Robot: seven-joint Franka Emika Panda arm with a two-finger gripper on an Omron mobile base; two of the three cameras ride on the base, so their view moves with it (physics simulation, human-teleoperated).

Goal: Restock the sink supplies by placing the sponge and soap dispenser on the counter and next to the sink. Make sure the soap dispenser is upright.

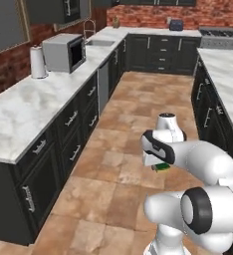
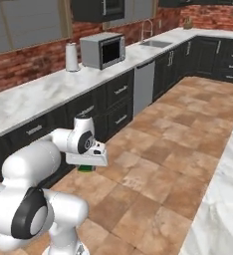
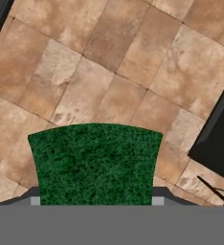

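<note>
My gripper (image 3: 95, 201) is shut on the sponge (image 3: 95, 162), whose dark green scouring layer faces the hand camera above the tiled floor. In the left base view the sponge (image 1: 162, 167) peeks out under the hand, and in the right base view the sponge (image 2: 86, 168) hangs below the gripper (image 2: 87, 164) over the aisle. The counter (image 1: 34, 107) runs along the left brick wall. The sink (image 1: 99, 43) with its arched faucet (image 1: 88, 27) lies far down the counter (image 2: 39, 94), past the microwave; the sink (image 2: 156, 44) is well away from the hand. The soap dispenser is on the back counter beyond the sink.
A steel microwave (image 1: 63, 52) and a paper towel roll (image 1: 38, 62) stand on the counter between me and the sink. The marble island (image 1: 228, 84) borders the aisle on the right. Dark cabinets (image 2: 119, 97) line the left. A stove (image 1: 220, 34) sits at the back.
</note>
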